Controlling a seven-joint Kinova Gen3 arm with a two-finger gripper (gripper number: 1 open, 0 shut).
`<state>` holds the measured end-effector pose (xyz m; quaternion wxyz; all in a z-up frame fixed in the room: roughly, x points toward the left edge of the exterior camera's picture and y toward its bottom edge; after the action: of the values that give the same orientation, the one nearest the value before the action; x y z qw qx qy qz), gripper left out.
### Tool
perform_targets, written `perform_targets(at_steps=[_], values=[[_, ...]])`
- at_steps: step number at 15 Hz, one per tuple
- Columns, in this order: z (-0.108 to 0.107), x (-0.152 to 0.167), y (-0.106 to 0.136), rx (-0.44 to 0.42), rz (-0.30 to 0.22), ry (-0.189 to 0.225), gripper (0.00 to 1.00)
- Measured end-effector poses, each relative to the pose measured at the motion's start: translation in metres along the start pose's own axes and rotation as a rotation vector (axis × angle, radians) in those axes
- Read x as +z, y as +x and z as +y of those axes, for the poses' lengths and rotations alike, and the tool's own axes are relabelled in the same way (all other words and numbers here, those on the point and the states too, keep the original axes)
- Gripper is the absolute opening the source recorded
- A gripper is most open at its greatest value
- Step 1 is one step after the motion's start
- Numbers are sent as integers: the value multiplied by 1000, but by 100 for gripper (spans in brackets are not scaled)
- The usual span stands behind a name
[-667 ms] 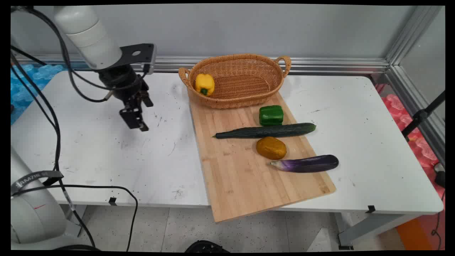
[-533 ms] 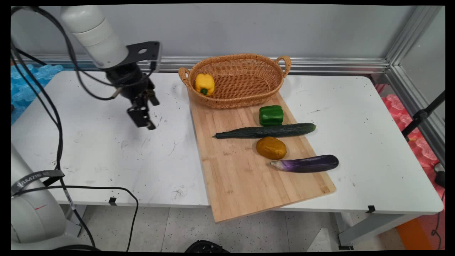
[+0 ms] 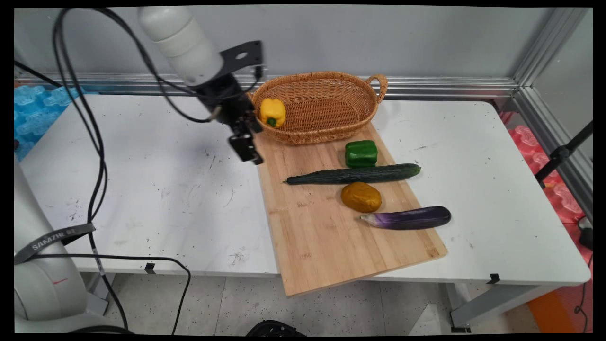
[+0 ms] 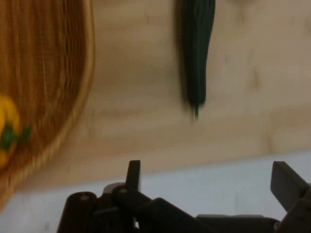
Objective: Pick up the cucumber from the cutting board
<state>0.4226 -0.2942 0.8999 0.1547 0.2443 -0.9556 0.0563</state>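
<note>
- Gripper (image 3: 246,148) of mine hangs empty over the left edge of the cutting board (image 3: 326,227), just beside the wicker basket (image 3: 326,102); in the hand view my two fingers (image 4: 133,174) stand wide apart.
- Only the main view takes in the whole white bench (image 3: 142,189), with the board lying across its middle and overhanging the near edge.
- That view alone shows the green pepper (image 3: 361,153), the brown potato (image 3: 361,197) and the purple eggplant (image 3: 407,218).
- My hand view shows just the basket's rim, part of the yellow pepper (image 4: 7,131), one tip of the cucumber (image 4: 197,48), bare board and a strip of bench below it.
- Count: one basket, one board, two peppers (one yellow, one green), one cucumber, one potato, one eggplant.
- The yellow pepper lies inside the basket at its left end, nearest to my gripper of all the vegetables.
- The cucumber lies lengthwise across the board, its near tip pointing towards my gripper yet apart from it.
- The green pepper sits just behind the cucumber, the potato just in front, the eggplant nearer still, at the board's right edge.
</note>
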Motion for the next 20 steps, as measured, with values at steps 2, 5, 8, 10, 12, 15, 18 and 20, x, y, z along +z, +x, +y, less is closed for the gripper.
perform_targets(at_steps=[2,5,8,10,12,15,18,20], values=[[2,10,19,-9,42,3,100],[5,27,40,-10,92,3,100],[8,44,52,0,119,1,100],[10,58,58,10,136,0,100],[11,69,63,18,148,-1,100],[11,89,66,35,160,-4,100],[10,104,67,52,166,-6,100],[9,115,68,65,171,-8,100]])
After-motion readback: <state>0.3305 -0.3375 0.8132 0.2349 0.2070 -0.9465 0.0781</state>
